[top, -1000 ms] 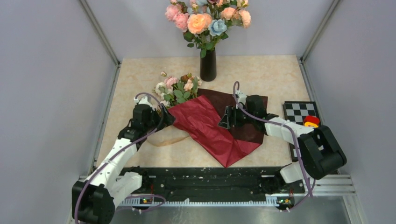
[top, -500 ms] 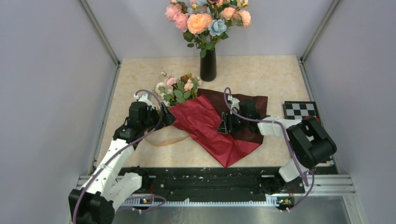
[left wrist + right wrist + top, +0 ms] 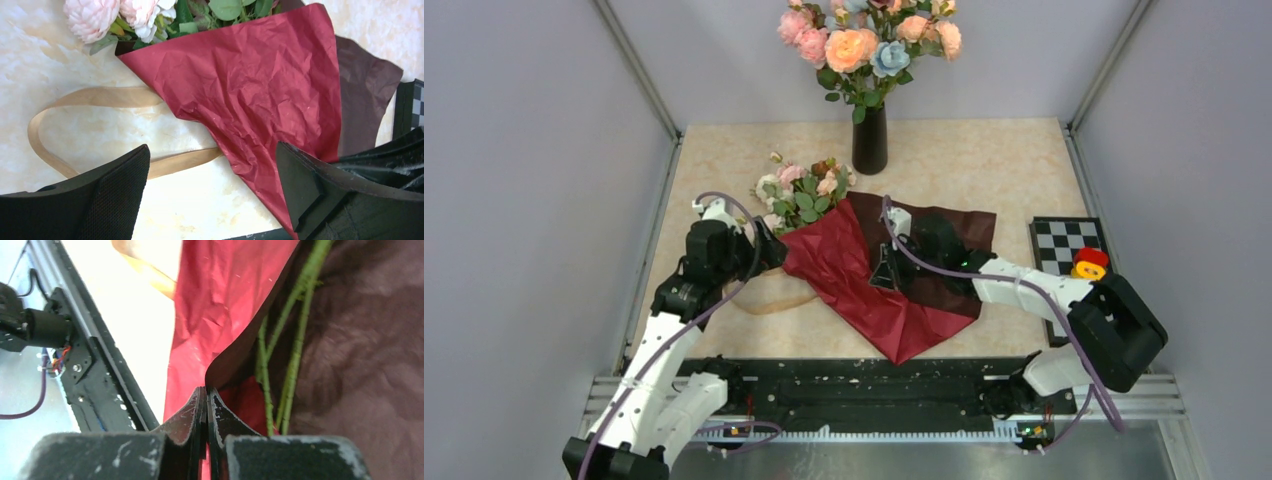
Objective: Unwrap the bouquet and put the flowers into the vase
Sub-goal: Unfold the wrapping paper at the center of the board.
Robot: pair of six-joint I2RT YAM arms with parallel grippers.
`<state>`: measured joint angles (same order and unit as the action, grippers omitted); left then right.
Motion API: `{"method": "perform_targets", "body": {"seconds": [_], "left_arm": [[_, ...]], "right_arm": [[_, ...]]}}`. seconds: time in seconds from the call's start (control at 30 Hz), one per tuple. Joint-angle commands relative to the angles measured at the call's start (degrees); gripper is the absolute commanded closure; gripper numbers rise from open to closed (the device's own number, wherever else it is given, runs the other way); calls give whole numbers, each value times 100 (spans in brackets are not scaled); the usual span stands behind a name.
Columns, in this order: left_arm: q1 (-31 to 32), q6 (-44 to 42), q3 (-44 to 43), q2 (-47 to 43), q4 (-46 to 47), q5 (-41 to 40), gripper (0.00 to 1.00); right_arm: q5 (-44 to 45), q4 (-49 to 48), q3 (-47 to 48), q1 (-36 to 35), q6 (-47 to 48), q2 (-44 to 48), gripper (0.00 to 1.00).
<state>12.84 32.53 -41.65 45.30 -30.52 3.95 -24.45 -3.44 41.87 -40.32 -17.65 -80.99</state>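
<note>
The bouquet (image 3: 854, 270) lies mid-table, its red crinkled paper (image 3: 250, 85) partly opened over a darker maroon sheet (image 3: 954, 235). The flowers (image 3: 802, 190), small pale pink and cream roses (image 3: 100, 15), stick out at its upper left, and their green stems (image 3: 295, 340) show bare under the lifted paper. My right gripper (image 3: 886, 268) is shut, its tips (image 3: 206, 390) pinching the edge of the red paper. My left gripper (image 3: 766, 248) hovers open (image 3: 212, 150) over the table beside the paper's left edge, holding nothing. The black vase (image 3: 869, 140) stands at the back.
The vase holds large peach, pink and blue blooms (image 3: 864, 45). A loose tan ribbon (image 3: 769, 295) loops on the table left of the paper (image 3: 100, 97). A checkerboard plate (image 3: 1064, 240) with a red-and-yellow object (image 3: 1090, 262) sits at the right. Grey walls enclose the table.
My right gripper slid left across the paper and closed on the red sheet's edge. My left arm drew slightly left, still open.
</note>
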Motion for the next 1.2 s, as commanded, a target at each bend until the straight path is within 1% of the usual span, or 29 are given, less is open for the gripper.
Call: {"method": "perform_targets", "body": {"seconds": [0.0,0.27,0.4,0.5,0.53,0.67,0.8,0.93,1.0,1.17], "left_arm": [[-18,-111,-451,-218,-258,-201,1],[-24,134,-533,-523,-324,110,1],[-23,297,-380,-621,-391,79,1],[-20,591,-25,-792,-382,-14,1],[-19,699,219,-857,-297,39,1],[-18,975,825,-1016,278,717,1],[-18,1162,1049,-1092,596,1154,1],[-18,1436,1392,-1229,1424,1665,1],[-18,1563,1494,-1176,1707,1799,1],[-18,1555,1575,-847,1965,1930,1]], "right_arm": [[151,-215,348,-574,41,51,100],[286,-1042,829,-1767,-346,-982,100],[578,-1217,1041,-2155,-367,-1339,100],[578,-1528,988,-2205,-539,-1471,100],[548,-1615,968,-2203,-589,-1504,100],[509,-1704,954,-2209,-636,-1590,100],[495,-1686,963,-2215,-619,-1667,100],[450,-1718,964,-2210,-648,-1703,100],[441,-1749,956,-2209,-669,-1695,100],[416,-1745,960,-2209,-666,-1660,100]]}}
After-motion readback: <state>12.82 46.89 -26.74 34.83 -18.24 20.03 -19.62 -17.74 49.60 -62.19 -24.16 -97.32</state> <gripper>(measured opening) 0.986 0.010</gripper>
